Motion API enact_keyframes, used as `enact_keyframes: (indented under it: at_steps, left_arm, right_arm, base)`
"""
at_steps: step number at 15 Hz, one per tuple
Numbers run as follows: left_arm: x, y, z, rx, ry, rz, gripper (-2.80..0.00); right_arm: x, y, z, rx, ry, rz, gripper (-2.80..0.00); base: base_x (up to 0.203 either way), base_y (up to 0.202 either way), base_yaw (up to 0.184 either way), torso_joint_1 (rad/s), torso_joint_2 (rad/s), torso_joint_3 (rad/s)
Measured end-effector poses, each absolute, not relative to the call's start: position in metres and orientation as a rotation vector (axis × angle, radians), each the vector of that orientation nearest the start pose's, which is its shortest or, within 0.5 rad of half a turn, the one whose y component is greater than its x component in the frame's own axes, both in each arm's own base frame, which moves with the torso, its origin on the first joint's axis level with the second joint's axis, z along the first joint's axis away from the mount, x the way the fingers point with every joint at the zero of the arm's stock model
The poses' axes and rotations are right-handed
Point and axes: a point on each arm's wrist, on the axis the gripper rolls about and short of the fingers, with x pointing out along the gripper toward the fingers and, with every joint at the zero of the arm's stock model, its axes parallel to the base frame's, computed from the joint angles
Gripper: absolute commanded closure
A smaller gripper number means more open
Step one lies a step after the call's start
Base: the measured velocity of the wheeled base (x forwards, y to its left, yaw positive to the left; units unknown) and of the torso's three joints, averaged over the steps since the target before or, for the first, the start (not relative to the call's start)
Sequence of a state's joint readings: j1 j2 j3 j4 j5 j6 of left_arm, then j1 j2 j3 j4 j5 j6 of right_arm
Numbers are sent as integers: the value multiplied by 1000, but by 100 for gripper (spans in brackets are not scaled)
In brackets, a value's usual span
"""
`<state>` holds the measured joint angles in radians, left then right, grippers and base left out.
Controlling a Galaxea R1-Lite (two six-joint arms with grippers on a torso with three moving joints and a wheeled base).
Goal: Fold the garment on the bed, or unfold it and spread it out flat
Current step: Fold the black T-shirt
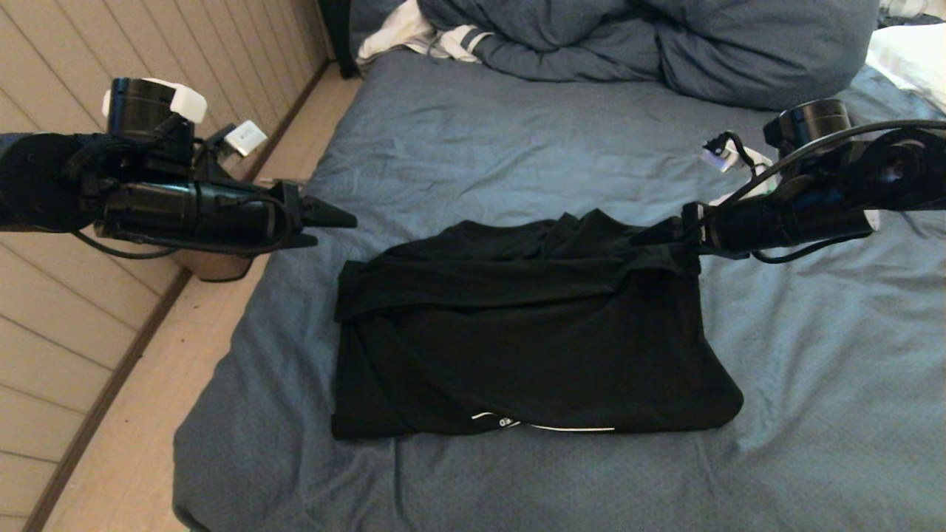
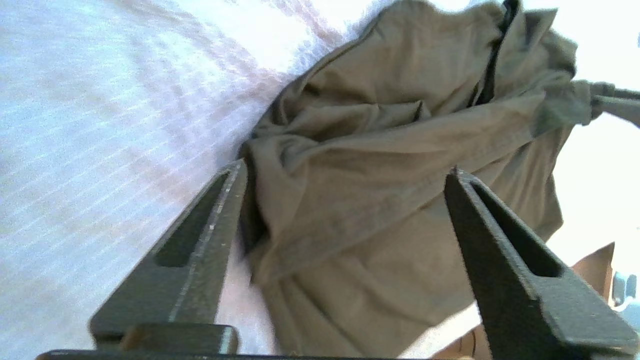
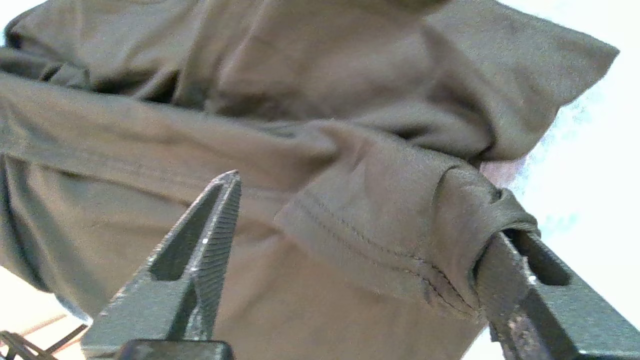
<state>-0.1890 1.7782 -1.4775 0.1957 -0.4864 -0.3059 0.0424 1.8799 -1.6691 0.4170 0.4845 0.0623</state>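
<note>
The garment (image 1: pixel 532 347), a black T-shirt, lies folded into a rough rectangle in the middle of the bed (image 1: pixel 458 148), with a thin white line at its near edge. Its far edge is bunched up. My left gripper (image 1: pixel 332 224) hovers open just off the shirt's far left corner, above the bed's left edge. In the left wrist view the left gripper (image 2: pixel 346 169) frames the garment (image 2: pixel 400 90) without touching it. My right gripper (image 1: pixel 665 235) is at the far right corner. It is open (image 3: pixel 366 207), and a hemmed fold of the garment (image 3: pixel 300 75) hangs over one fingertip (image 3: pixel 505 255).
A bulky blue-grey duvet (image 1: pixel 665 44) is heaped at the head of the bed, with a white striped cloth (image 1: pixel 421 37) at its left and a white pillow (image 1: pixel 909 52) at the far right. Wooden floor (image 1: pixel 148 414) and a panelled wall lie left of the bed.
</note>
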Motion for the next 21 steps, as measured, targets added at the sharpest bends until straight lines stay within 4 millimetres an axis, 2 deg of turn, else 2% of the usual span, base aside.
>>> enact_keyframes:
  at_steps: [6, 9, 10, 11, 13, 16, 19, 21]
  left_arm:
    - [296, -57, 285, -366, 562, -552, -280]
    - [286, -54, 290, -371, 570, -550, -280]
    - [283, -54, 291, -370, 568, -550, -280]
    - [278, -53, 294, -370, 562, -549, 0]
    - [268, -51, 298, -372, 577, -546, 0]
    - [248, -62, 299, -364, 651, -587, 0]
    - [240, -95, 292, -309, 702, -668, 0]
    - [240, -115, 275, -254, 767, -678, 0]
  right_arm:
    - [332, 18, 283, 192, 592, 477, -280]
    - [331, 16, 280, 195, 602, 471, -280]
    - [331, 14, 280, 199, 603, 464, 0]
    - [329, 9, 281, 206, 598, 450, 0]
    - [320, 4, 287, 214, 584, 437, 0]
    - [290, 7, 290, 212, 586, 458, 0]
    - [253, 13, 280, 212, 574, 479, 0]
    - [239, 16, 279, 241, 546, 486, 0]
  base:
    - [0, 0, 0, 0, 0, 0]
    - [0, 0, 0, 0, 0, 0]
    - [0, 0, 0, 0, 0, 0]
    - [0, 0, 0, 0, 0, 0]
    - [0, 0, 0, 0, 0, 0]
    - [0, 0, 0, 0, 0, 0]
    - [0, 0, 0, 0, 0, 0]
    - [0, 0, 0, 0, 0, 0]
